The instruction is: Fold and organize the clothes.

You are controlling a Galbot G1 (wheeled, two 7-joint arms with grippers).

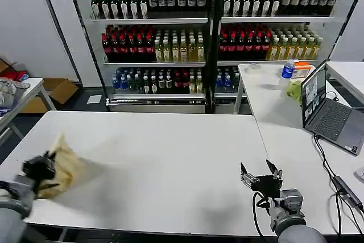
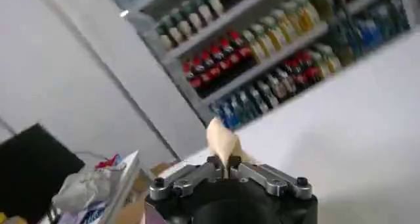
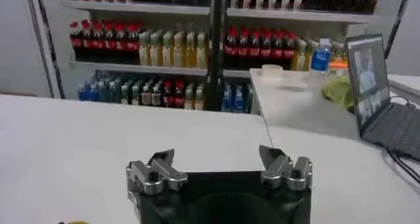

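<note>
At lower left of the head view, your left gripper (image 1: 41, 170) is clamped on the bunched T-shirt (image 1: 67, 166), lifted off the table (image 1: 170, 157). At lower right, the right gripper (image 1: 260, 173) waits, fingers apart. All folding remains; 0 folds show.

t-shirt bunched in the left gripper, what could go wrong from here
The left gripper pinches the cream-yellow T-shirt as a crumpled wad near the white table's left edge; it may slip off the side. Bunched fabric hides edges, so folding could fail. The right gripper hangs open, far from helping.
</note>
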